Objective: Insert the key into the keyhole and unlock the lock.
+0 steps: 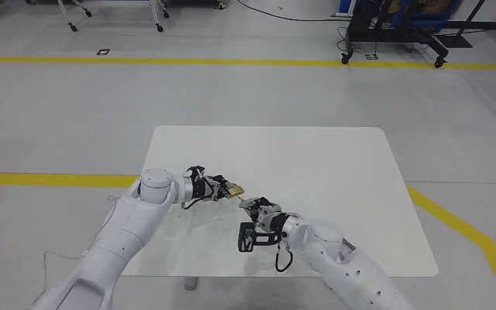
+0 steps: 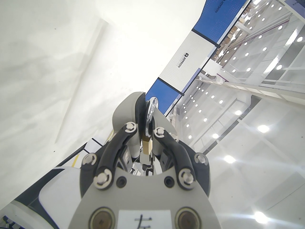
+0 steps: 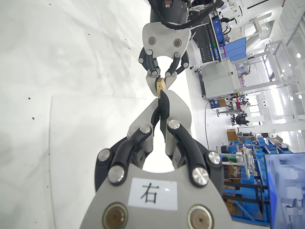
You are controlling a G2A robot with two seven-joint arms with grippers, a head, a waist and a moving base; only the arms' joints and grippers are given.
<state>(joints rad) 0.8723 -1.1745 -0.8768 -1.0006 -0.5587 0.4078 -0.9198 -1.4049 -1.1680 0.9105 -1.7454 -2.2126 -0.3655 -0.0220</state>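
- Over the table's front part, the left gripper has its fingers clamped on a brass lock, held off the surface.
- Right gripper: fingers pressed together on a key that reaches to the lock.

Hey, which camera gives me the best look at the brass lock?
The right wrist view: the lock sits centre frame, clamped in the left gripper. The top view shows a small brass block; the left wrist view, a thin brass edge between fingers.
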